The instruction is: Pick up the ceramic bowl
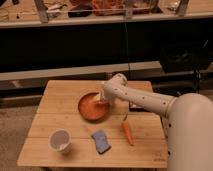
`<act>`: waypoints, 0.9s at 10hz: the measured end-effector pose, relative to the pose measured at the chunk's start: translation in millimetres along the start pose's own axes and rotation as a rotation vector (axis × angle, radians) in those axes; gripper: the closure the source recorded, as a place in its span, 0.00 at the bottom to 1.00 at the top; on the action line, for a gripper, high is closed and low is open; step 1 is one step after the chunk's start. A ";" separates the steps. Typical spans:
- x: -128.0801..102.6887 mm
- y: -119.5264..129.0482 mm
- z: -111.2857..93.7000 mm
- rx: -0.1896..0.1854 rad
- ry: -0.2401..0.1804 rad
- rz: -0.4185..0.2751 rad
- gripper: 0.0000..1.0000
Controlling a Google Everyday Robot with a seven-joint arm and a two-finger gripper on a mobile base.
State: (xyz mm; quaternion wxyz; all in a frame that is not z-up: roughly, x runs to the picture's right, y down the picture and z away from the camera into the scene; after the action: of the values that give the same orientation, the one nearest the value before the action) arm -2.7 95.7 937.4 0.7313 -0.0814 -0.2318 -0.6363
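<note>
Gripper (102, 98) hangs with fingers spread over the ceramic bowl (93, 106), at the bowl's two o'clock rim. Bowl sits near the middle of the wooden table (60, 102), with a white cup (60, 141) at seven o'clock, blue sponge (101, 141) at six, carrot (127, 132) at four.

wooden table (60, 107), dark cluttered shelving (75, 47) behind, perhaps.
</note>
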 end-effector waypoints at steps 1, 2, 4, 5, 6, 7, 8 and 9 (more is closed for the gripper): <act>0.2 -0.7 0.1 0.001 0.001 -0.003 0.20; 0.4 -0.9 0.2 0.001 0.002 -0.004 0.20; 0.8 -2.0 0.4 0.002 0.005 -0.010 0.20; 0.9 -3.0 0.6 0.002 0.005 -0.013 0.21; 1.1 -4.1 0.7 0.004 0.007 -0.016 0.26; 1.2 -4.9 0.8 0.004 0.007 -0.019 0.30; 1.4 -5.7 1.1 0.005 0.008 -0.022 0.31; 1.9 -6.0 1.0 0.006 0.010 -0.024 0.33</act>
State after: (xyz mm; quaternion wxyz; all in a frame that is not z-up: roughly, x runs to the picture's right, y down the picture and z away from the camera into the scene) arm -8.6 93.4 938.1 0.7249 -0.0733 -0.2308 -0.6449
